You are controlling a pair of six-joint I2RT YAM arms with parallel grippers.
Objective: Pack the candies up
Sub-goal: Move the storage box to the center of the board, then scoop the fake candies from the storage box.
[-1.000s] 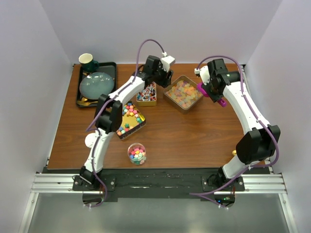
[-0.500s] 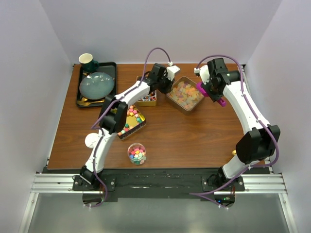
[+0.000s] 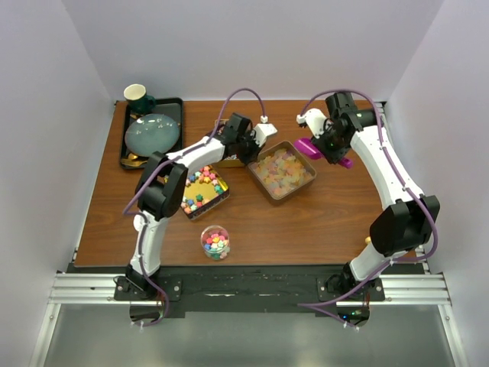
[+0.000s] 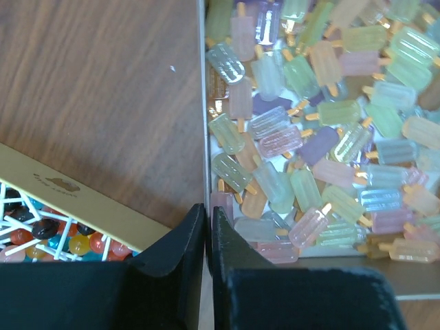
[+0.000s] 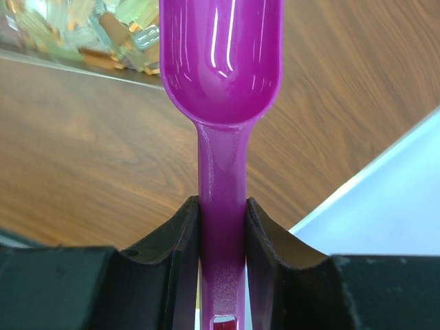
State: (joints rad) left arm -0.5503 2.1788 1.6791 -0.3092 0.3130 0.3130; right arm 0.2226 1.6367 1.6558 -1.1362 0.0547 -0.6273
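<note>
From my seat, the left end effector (image 4: 207, 218) is clenched on the left wall of the open tin (image 4: 205, 103). One finger sits outside over the desk (image 3: 306, 222) and the other inside just above the sweets, with the thin rim running up between them. That tin holds a loose heap of pastel, popsicle-shaped candies (image 4: 309, 137). Just beside it a gold box (image 4: 82, 206) carries round sweets on white sticks, mostly hidden under the arm in the top view. Nearer the bases, a dark tray (image 3: 216, 203) is filled with bright chunky pieces, and a small round cup (image 3: 202, 243) of mixed colours stands on its own, closer still. The right end effector (image 5: 222, 220) is clamped on the handle of the purple scoop (image 5: 221, 55) — its bowl is glossy and bare. The scoop is by the tin's far right edge, but I cannot tell whether it touches the rim.
</note>
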